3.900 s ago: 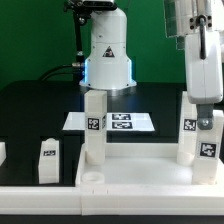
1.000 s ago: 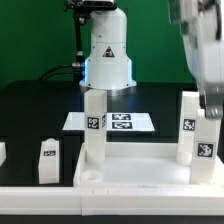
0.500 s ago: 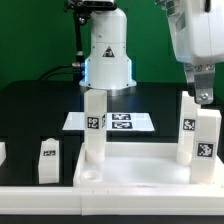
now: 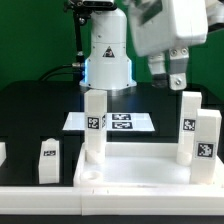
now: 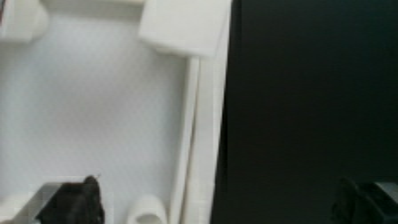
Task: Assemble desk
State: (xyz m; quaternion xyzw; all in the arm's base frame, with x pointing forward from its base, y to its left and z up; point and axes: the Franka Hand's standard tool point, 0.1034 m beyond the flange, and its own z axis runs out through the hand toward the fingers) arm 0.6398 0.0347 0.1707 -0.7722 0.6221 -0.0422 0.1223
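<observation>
Black table (image 4: 30, 110) carries the desk (image 4: 140, 165); above, the tool (image 4: 176, 82) seems spread, empty.

Arm (image 4: 165, 35): glossy white shell, chunky rounded housings w/ grey shading at the seams. Base (image 4: 107, 55) behind the marker board (image 4: 112, 122) is a white cone-ish column, small dark mark on its front, blue glow strip low on its side, pale ring at the foot. Black cables (image 4: 78, 40) hang above and beside the base. Gripper (image 4: 176, 72) end is pale, grey-white w/ small round metal screws. Wrist view: one black finger (image 5: 71, 203) w/ ridged edge, the other barely visible against the dark.
</observation>
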